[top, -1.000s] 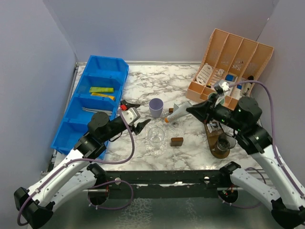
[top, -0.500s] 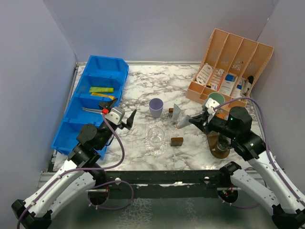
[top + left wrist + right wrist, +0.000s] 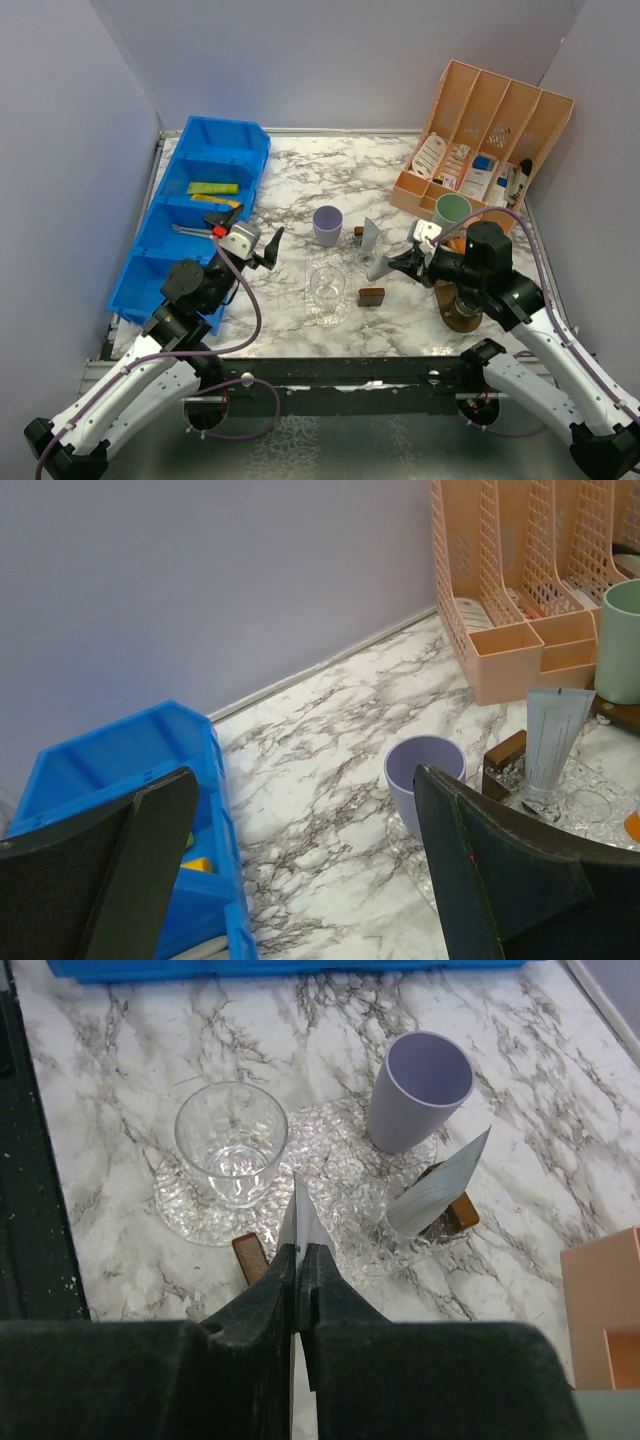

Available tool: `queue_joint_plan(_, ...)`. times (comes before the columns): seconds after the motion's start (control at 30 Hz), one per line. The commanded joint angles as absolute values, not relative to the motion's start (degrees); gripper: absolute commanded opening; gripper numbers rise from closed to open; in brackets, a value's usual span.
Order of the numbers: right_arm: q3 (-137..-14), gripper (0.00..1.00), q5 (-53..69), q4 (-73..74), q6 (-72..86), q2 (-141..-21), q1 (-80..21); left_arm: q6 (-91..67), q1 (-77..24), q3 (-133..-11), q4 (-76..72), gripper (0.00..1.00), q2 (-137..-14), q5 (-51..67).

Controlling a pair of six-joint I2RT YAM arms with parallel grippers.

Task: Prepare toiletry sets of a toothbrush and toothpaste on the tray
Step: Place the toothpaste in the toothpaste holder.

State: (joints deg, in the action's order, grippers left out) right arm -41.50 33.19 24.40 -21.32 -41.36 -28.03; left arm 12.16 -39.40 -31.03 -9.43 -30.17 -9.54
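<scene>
On the marble table, a clear textured glass tray [image 3: 345,1175] lies at centre with a clear glass cup [image 3: 232,1145] standing on it and a lilac plastic cup [image 3: 420,1090] at its far edge. Both cups look empty. A pale grey flat-ended tube [image 3: 437,1195] stands on the tray beside the lilac cup, not in any cup.

The right claw [image 3: 303,1265] is pinched closed on the flat end of a thin white tube [image 3: 300,1215], holding it over the tray's right edge, between the clear cup and the grey tube. The left claw [image 3: 254,230] hangs by the blue plastic bin [image 3: 230,130] with its jaws spread wide and nothing between them.

My reading is that the job is in an early stage: no set is complete, and no toothbrush can be made out in any cup. A mint green cup [image 3: 452,210] and a smoky dark cup [image 3: 467,300] stand off to the right near the right arm, well apart from the glass tray; their contents cannot be told. A green tube [image 3: 212,187] and a yellow tube [image 3: 215,201] lie in the bin.
</scene>
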Motion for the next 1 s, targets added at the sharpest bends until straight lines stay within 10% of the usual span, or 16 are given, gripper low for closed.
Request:
queue_joint_plan(0.0, -40.8, 0.01, 37.5, 22.3, -22.5, -40.7, -28.3, 11.9, -39.2, -30.7, -11.2, 0.92, -30.1, -10.6)
queue_joint_plan(0.97, -39.7, 0.01, 31.3, 18.9, -21.2, -50.1, -30.9, 11.8, -39.1, -30.7, -11.2, 0.92, -28.8, -10.3)
